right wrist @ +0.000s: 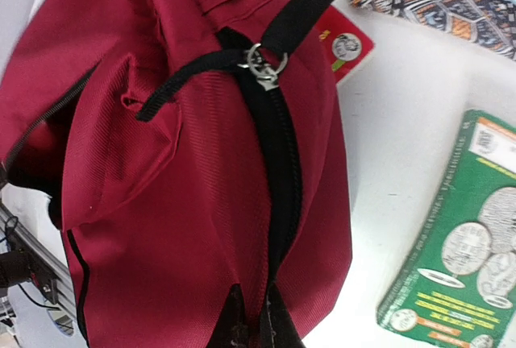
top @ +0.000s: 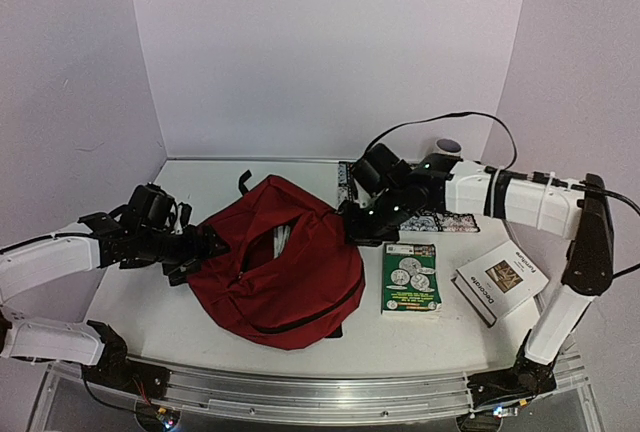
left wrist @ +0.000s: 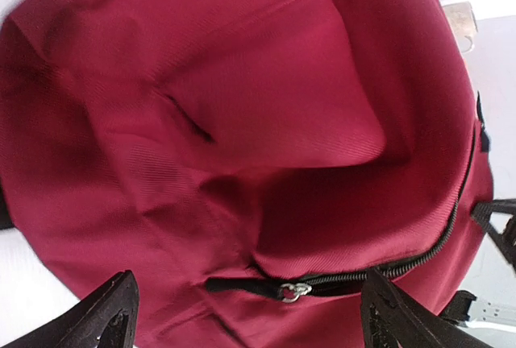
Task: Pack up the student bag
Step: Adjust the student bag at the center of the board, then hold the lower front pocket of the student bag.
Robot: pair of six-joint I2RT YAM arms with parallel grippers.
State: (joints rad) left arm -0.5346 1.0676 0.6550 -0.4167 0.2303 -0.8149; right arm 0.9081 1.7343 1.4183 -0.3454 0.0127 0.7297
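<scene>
One pale item [top: 280, 239] shows inside the student bag [top: 300, 292]; right claw [right wrist: 251, 316] pinches its fabric, left claw [left wrist: 250, 316] gapes

dark red student bag [top: 290, 252], black zipper [right wrist: 278, 147], green book [top: 411, 278], white book [top: 497, 280], black-and-white patterned mat [top: 450, 222]

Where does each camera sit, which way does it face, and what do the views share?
Top camera: above and behind the arm bases, looking down on the table; left arm, right arm, bag and green book show.
Left wrist: close on the bag and zipper pull; left fingers spread wide.
Right wrist: looks along the bag's zipper; right fingers pinch it; green book beside.
Shared: bag in all; green book in top and right wrist.
</scene>
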